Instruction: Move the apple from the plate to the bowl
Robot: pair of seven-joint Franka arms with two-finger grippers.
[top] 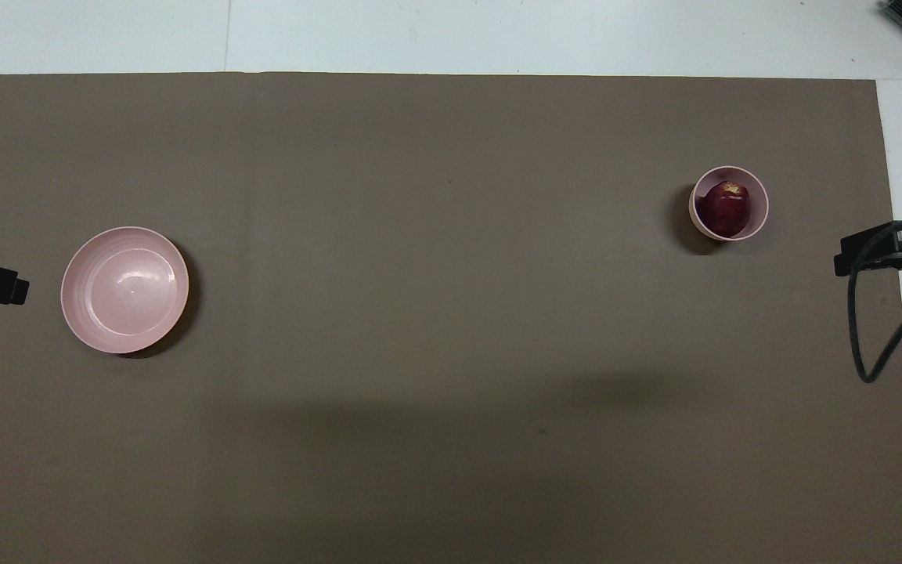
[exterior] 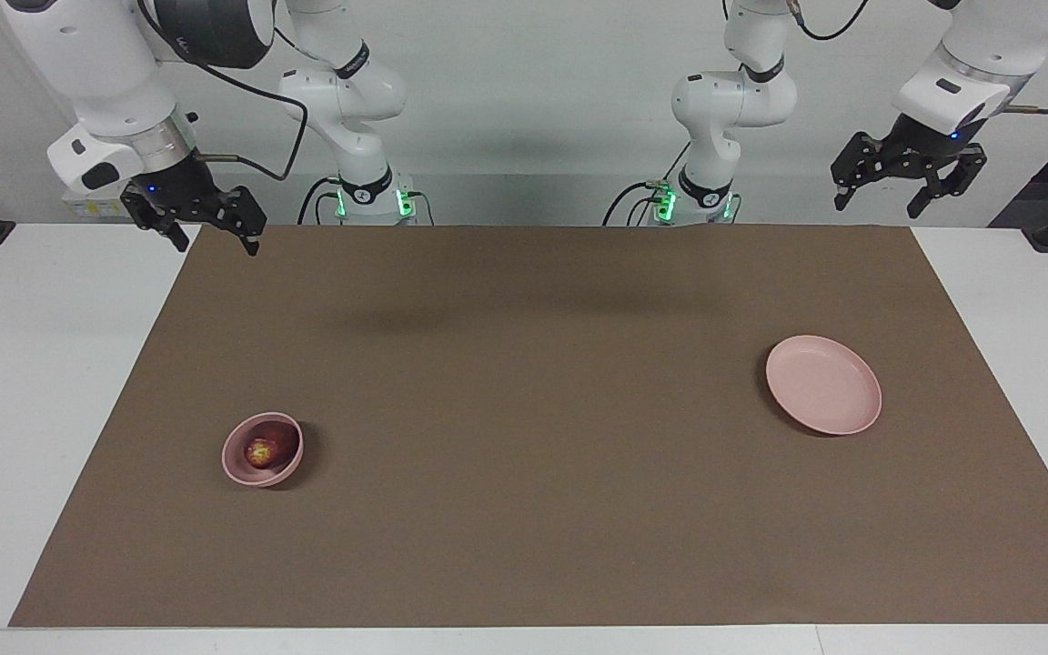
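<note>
Underneath, a brown mat (exterior: 524, 409) covers the white table (exterior: 24, 364).

text: none legible | right arm (exterior: 206, 27): pale lettering, perhaps a brand, unreadable

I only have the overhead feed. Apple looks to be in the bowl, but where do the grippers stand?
Observer: The right gripper hangs open, high over the mat's right edge in the overhead view, at the right arm's end, well clear of the bowl.
Operator: Left one?
Observer: The left gripper is open too, raised at the left arm's end, holding nothing.
Operator: Apple settled?
Observer: The apple sits below the bowl's rim, yellow patch showing.
</note>
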